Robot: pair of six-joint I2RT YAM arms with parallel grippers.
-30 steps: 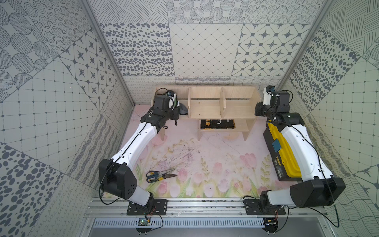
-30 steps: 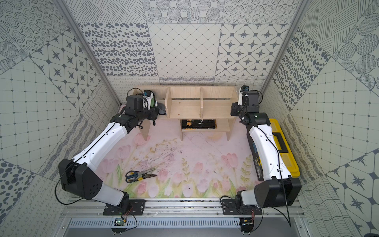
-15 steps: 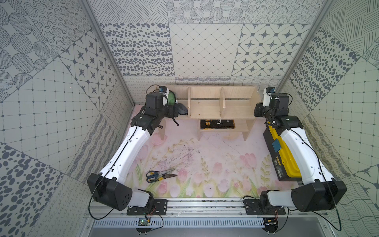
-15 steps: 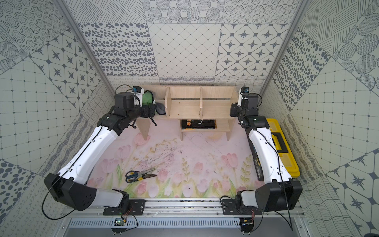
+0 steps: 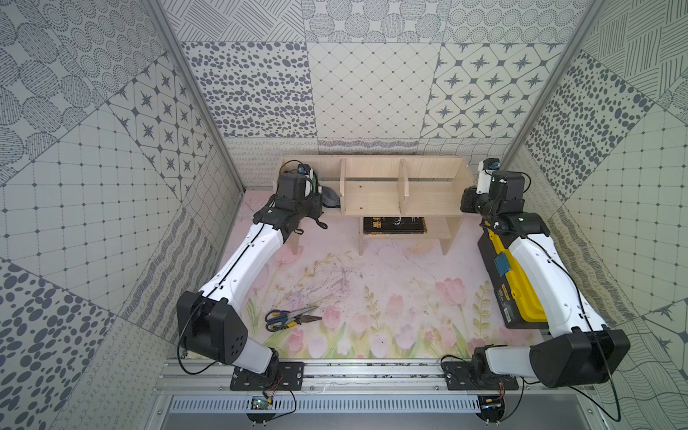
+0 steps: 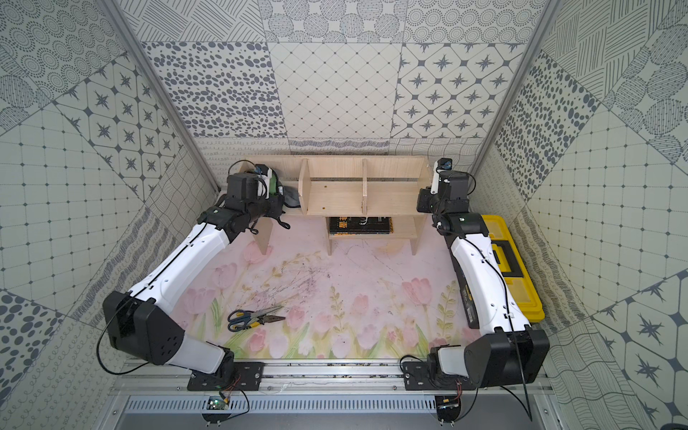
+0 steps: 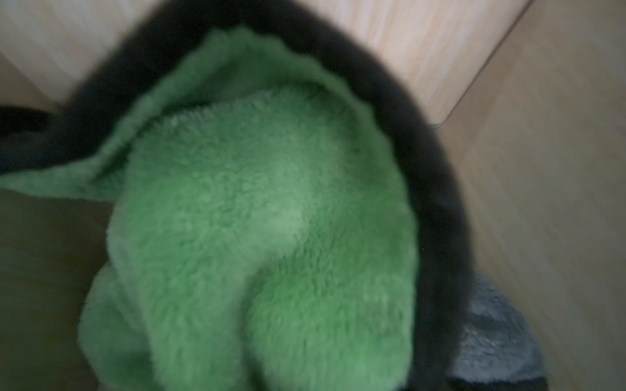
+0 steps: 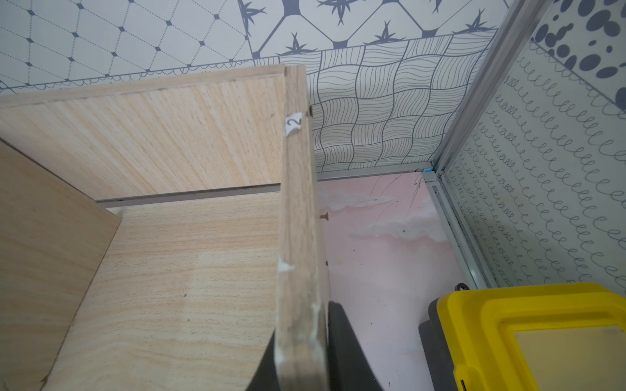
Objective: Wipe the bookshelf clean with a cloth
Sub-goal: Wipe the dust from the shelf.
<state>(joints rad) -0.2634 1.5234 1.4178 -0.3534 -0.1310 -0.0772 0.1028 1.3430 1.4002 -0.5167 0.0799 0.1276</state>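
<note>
The bookshelf (image 5: 372, 193) lies lengthwise along the back wall. Its left bay holds the bunched cloth (image 7: 264, 220) and the left hand (image 5: 312, 186), grip hidden. A black book (image 5: 394, 225) lies on the lower shelf. The right hand (image 5: 468, 201) pinches the end panel.

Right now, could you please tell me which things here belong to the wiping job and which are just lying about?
Belong to the job: bookshelf; cloth, in an end bay; right tool, clamped on the bookshelf's end panel.
Lying about: scissors; pliers; toolbox; black flat item on the lower shelf.
</note>
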